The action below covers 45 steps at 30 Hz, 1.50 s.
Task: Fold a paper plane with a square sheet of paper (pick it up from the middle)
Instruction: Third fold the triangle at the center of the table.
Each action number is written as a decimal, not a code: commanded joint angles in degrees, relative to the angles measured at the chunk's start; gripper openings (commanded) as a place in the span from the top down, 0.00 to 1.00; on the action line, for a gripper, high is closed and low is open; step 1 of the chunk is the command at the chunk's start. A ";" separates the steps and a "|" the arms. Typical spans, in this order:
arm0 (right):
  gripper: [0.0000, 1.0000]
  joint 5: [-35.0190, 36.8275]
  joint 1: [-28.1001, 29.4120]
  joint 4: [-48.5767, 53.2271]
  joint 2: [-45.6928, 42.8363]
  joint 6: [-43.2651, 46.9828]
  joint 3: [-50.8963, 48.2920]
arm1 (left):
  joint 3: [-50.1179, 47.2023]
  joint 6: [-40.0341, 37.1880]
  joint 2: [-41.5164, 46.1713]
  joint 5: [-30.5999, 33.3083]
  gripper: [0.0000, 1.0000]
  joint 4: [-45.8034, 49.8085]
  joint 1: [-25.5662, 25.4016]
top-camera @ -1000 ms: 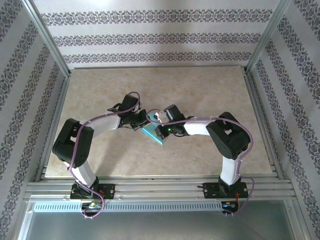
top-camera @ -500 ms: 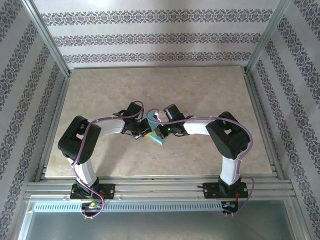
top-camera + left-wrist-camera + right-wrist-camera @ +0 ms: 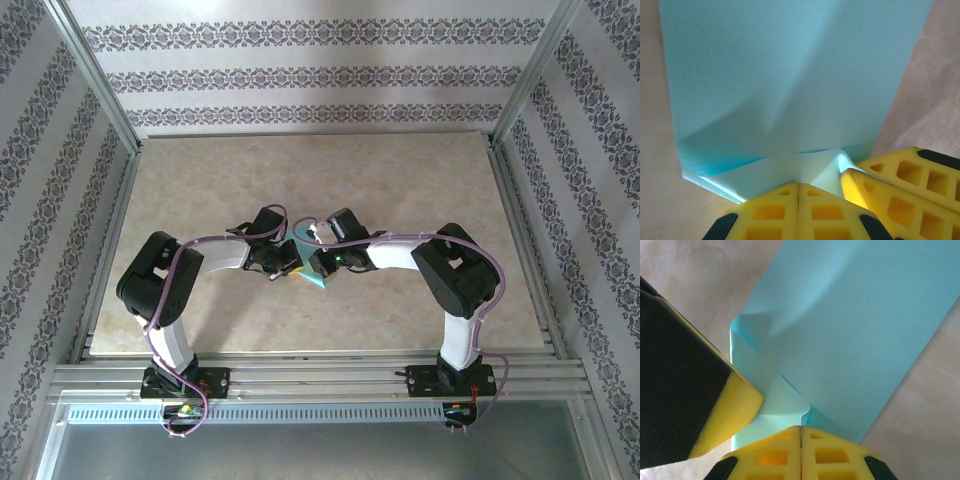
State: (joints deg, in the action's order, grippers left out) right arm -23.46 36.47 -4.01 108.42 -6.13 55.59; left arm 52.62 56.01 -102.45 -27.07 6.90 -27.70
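The square sheet of paper [image 3: 320, 281] lies turquoise on the table between the two arms, mostly hidden under them. In the left wrist view the sheet of paper [image 3: 790, 75] has a lighter flap [image 3: 765, 172] raised to my left gripper [image 3: 799, 184], which is shut on its edge. The flap's corner curls against a right finger [image 3: 890, 175]. My right gripper [image 3: 800, 427] is shut, with its tips touching the sheet of paper [image 3: 855, 330] at the fold corner. A left finger [image 3: 735, 400] sits on the flap beside it. From above, the left gripper [image 3: 290, 262] and right gripper [image 3: 312, 262] almost meet. A paper plane is out of view.
A beige marble-look table [image 3: 420, 180] lies inside an aluminium frame [image 3: 300, 378] with patterned walls around it. Both arms bend inward toward the table's middle. Bare table stretches behind and to either side of the grippers.
The left gripper has moved down, close against the right gripper. Less of the turquoise paper shows from above. The right arm has stayed in place.
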 commanded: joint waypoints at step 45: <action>0.90 -5.20 2.85 12.49 -2.89 -25.08 1.99 | -0.58 -1.73 -1.87 3.78 0.99 3.56 -0.53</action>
State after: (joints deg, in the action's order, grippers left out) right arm -29.52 39.53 7.14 104.03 -31.75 56.29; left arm 52.62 55.59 -102.56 -26.92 6.96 -27.70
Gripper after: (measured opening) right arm 0.106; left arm 0.064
